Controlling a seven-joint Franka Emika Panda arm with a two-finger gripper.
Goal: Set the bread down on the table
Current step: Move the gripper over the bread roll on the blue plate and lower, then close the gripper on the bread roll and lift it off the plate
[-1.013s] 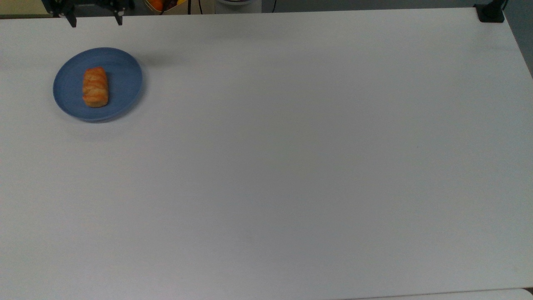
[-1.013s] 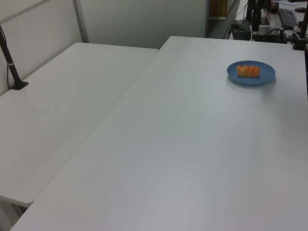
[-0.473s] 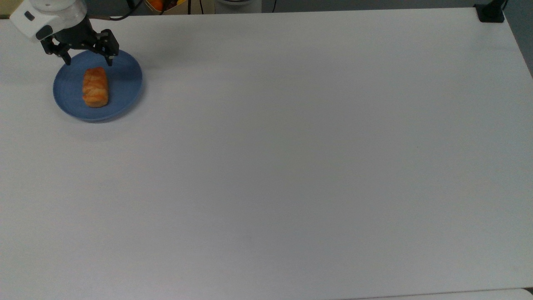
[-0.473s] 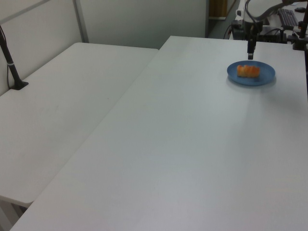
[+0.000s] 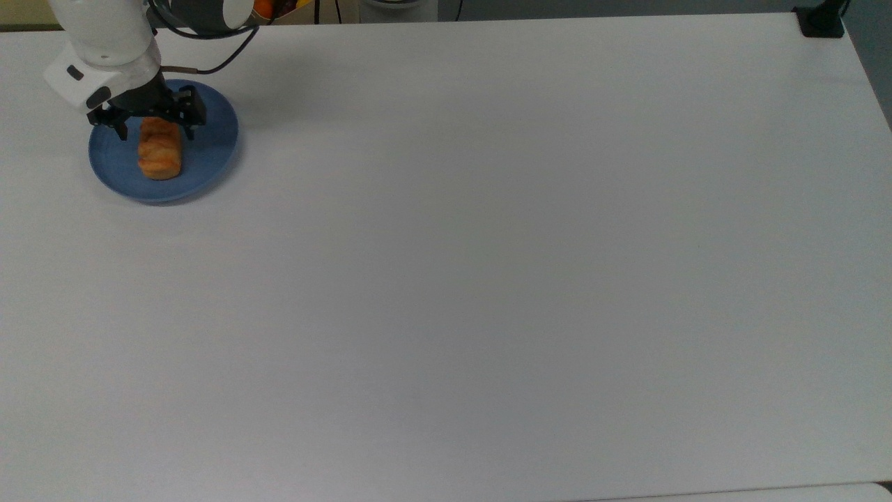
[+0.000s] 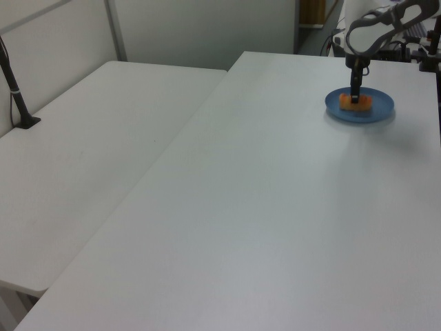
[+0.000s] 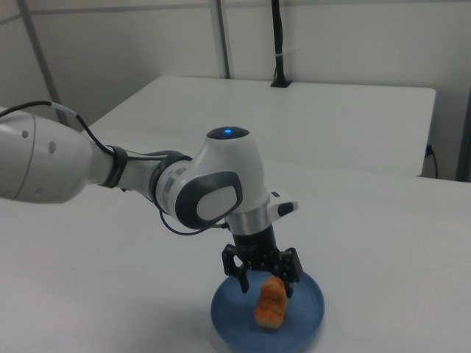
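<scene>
Approaching: I have the jaws spread, straddling 1 end of the bread [image 5: 159, 147], which lies on the blue plate [image 5: 209, 150]. Next, I judge: lower, pinch, lift, carry to bare counter [image 5: 488, 244].

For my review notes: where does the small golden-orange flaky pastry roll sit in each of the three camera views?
Top view: the golden-orange pastry roll lies in the upper left, its far end between the open gripper fingers.
Left view: upper right, partly behind the gripper.
Right view: bottom centre, under the gripper.
Shared landmark: the round blue plate under the roll, on the white table.
</scene>
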